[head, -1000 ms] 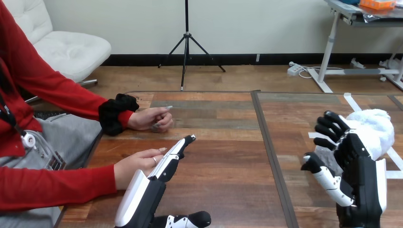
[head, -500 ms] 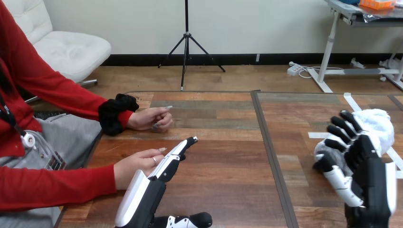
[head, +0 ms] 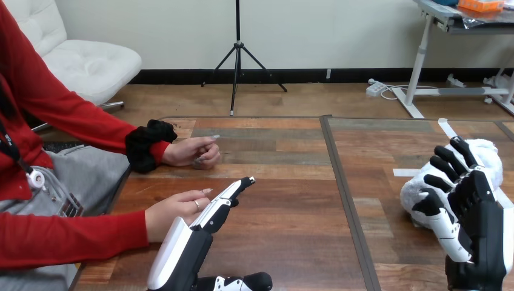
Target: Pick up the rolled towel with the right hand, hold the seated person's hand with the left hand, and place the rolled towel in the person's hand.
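1. Rolled towel (head: 488, 156): white and fluffy, lying on the worktop (head: 285, 206) at its far right side. It sits among strips of white tape (head: 403, 173) stuck to the wood.
2. Right hand (head: 470, 206): raised just in front of the rolled towel, back toward the right. Fingers (head: 450, 163) are spread apart and only slightly bent, overlapping the towel's near face. The thumb (head: 441, 219) is held away from the fingers, low beside the towel's left end. The hand is not closed around the towel; I cannot tell whether the fingertips actually touch it.
3. Left hand (head: 209, 218): low over the worktop at the left. Fingers are straight and held together, pointing forward and to the right, and the thumb (head: 245, 282) is stretched out to the side. It holds nothing.
4. Person's lower hand (head: 176, 211): lies flat, right against the left side of the left hand, with its fingertips touching the white back shell. No robot finger is wrapped around it.
5. Person's upper hand (head: 194, 151): loosely curled, resting on the worktop farther back and well apart from both robot hands.
6. The rolled towel and the person's hands are at opposite sides of the worktop, with the dark seam (head: 340, 188) between them.
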You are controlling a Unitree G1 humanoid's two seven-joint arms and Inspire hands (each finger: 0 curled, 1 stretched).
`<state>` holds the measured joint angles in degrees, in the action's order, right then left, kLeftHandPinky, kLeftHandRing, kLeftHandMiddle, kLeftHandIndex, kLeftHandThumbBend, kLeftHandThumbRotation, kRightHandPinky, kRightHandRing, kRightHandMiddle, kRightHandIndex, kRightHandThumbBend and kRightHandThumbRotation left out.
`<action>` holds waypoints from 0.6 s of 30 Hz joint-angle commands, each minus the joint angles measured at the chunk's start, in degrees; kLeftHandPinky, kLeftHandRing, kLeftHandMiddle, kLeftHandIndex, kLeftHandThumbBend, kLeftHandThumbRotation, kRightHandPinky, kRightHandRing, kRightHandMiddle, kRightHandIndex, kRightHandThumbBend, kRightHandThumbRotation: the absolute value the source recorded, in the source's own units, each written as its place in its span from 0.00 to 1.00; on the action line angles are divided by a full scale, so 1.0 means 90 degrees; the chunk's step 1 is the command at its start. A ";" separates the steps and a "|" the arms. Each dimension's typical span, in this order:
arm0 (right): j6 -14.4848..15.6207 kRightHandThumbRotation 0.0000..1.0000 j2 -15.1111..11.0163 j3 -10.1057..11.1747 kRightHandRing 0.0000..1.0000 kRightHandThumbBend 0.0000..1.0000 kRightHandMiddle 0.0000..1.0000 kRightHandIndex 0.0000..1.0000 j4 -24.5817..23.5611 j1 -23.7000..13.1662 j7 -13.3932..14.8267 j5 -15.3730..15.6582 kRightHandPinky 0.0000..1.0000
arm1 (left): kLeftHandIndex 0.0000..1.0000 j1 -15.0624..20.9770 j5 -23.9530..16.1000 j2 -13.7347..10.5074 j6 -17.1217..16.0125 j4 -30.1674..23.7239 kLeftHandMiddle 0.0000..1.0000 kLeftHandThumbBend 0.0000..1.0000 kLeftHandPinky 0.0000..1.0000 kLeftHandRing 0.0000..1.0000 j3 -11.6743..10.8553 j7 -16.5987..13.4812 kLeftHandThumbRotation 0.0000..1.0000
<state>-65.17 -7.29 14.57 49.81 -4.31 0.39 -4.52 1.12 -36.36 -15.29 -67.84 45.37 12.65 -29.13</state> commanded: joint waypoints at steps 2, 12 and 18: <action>-0.0242 0.63 -0.0175 0.0096 0.83 1.00 0.84 0.88 0.0090 -0.0557 0.0029 0.0005 0.72 | 0.91 0.0331 0.0119 0.0037 -0.0085 -0.0019 0.92 1.00 0.84 0.91 -0.0041 -0.0012 0.85; -0.0360 0.64 -0.0243 0.0194 0.86 1.00 0.87 0.91 0.0289 -0.0662 0.0048 -0.0055 0.77 | 0.91 0.0330 0.0225 0.0055 -0.0118 0.0024 0.92 1.00 0.84 0.91 -0.0032 0.0091 0.83; -0.0325 0.64 -0.0223 0.0264 0.87 1.00 0.88 0.92 0.0352 -0.0722 -0.0048 -0.0263 0.79 | 0.91 0.0319 0.0205 0.0050 -0.0078 -0.0005 0.92 1.00 0.84 0.91 -0.0042 0.0098 0.84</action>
<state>-66.61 -7.70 15.80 52.70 -5.67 0.22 -5.34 1.12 -35.80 -15.27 -67.95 45.46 12.66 -28.32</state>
